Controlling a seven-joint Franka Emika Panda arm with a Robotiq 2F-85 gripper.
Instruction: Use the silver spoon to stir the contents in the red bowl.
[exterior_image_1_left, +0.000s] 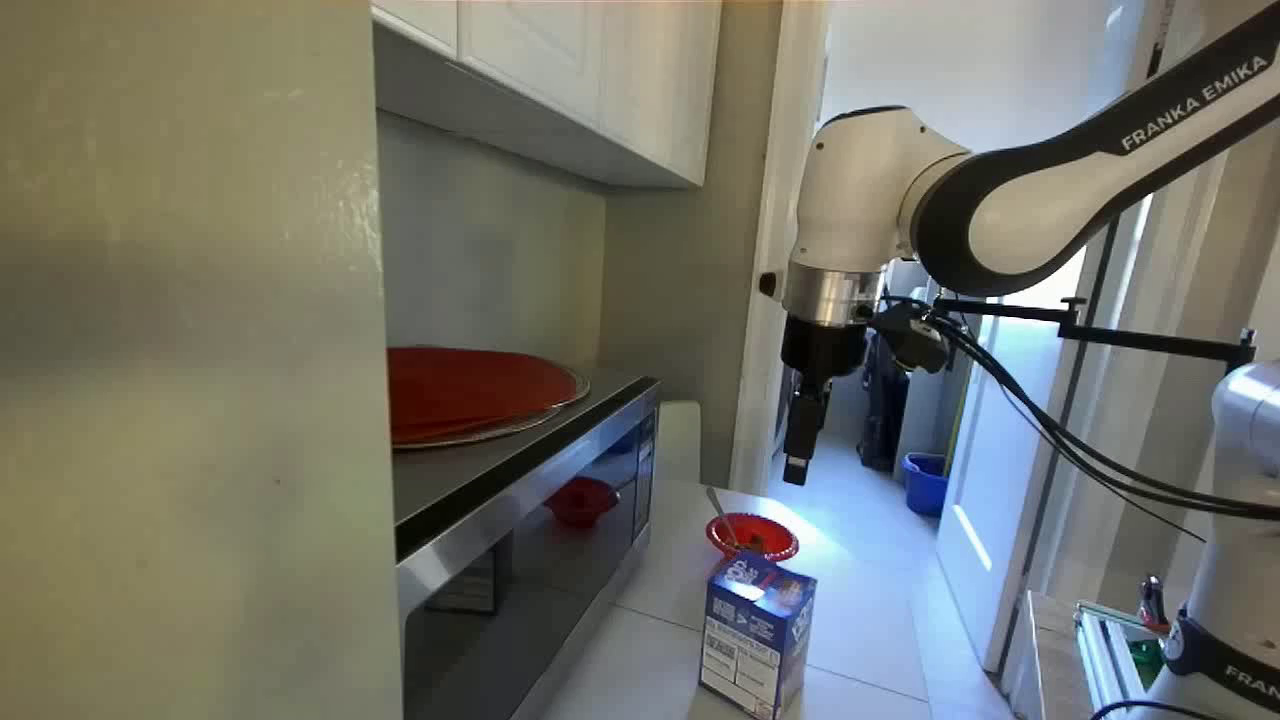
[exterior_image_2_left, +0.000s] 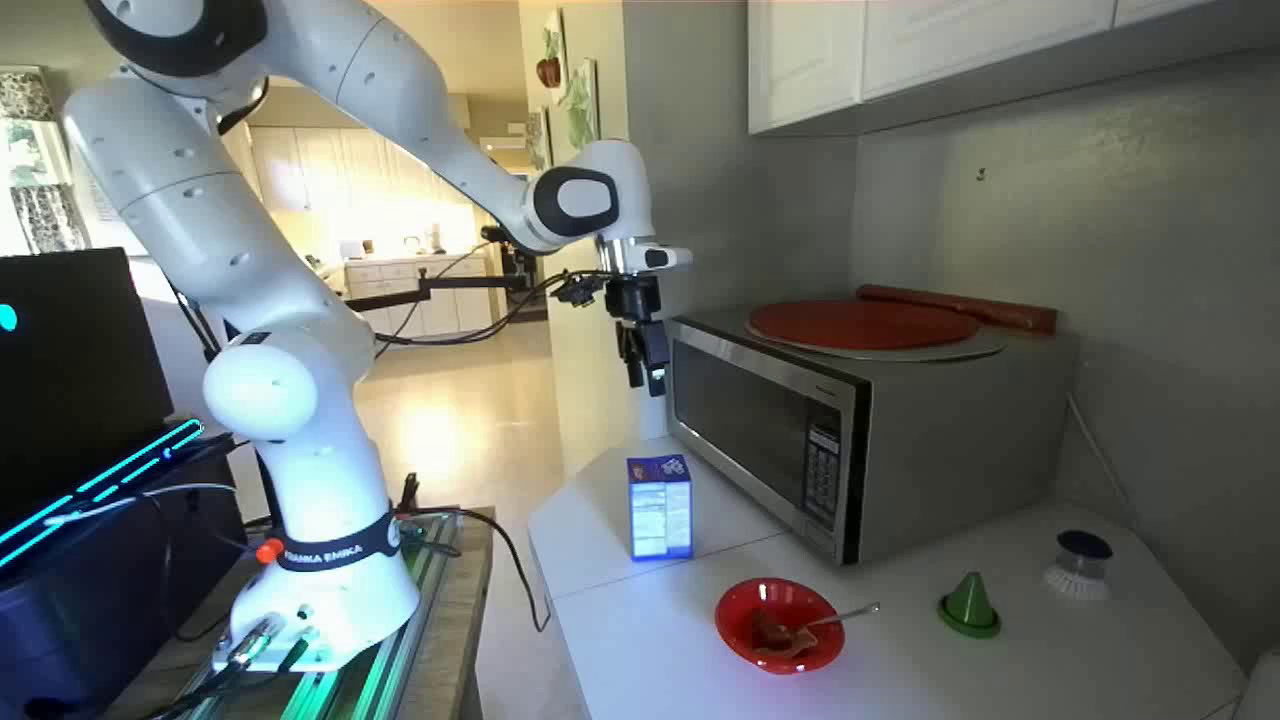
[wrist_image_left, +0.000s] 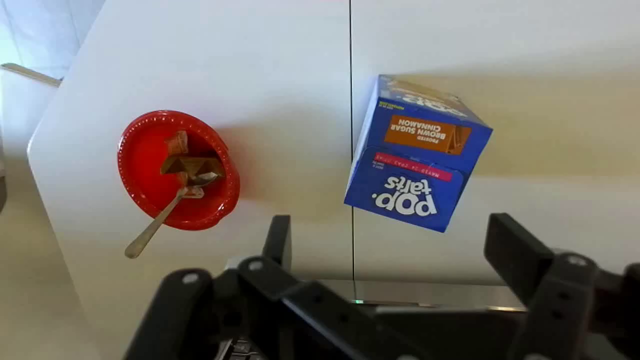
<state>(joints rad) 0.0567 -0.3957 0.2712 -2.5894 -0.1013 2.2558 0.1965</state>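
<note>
Noted white cabinets (exterior_image_1_left: 540, 55) above white counter (exterior_image_2_left: 1000, 680) in both exterior views. Sighted blue bucket (exterior_image_1_left: 926, 485), far off, in an exterior view only. Found gripper (wrist_image_left: 389, 232) over counter, with fingers (wrist_image_left: 277, 241) wide apart. Located, near and right of carton (exterior_image_2_left: 661, 512) in an exterior view, red bowl (exterior_image_2_left: 738, 612); green cone (exterior_image_2_left: 968, 602), there only, farther right. Found silver spoon (wrist_image_left: 155, 224) leaning in bowl. Read "Pop Tarts, Frosted Brown Sugar Cinnamon" on carton, wrist view only.
</note>
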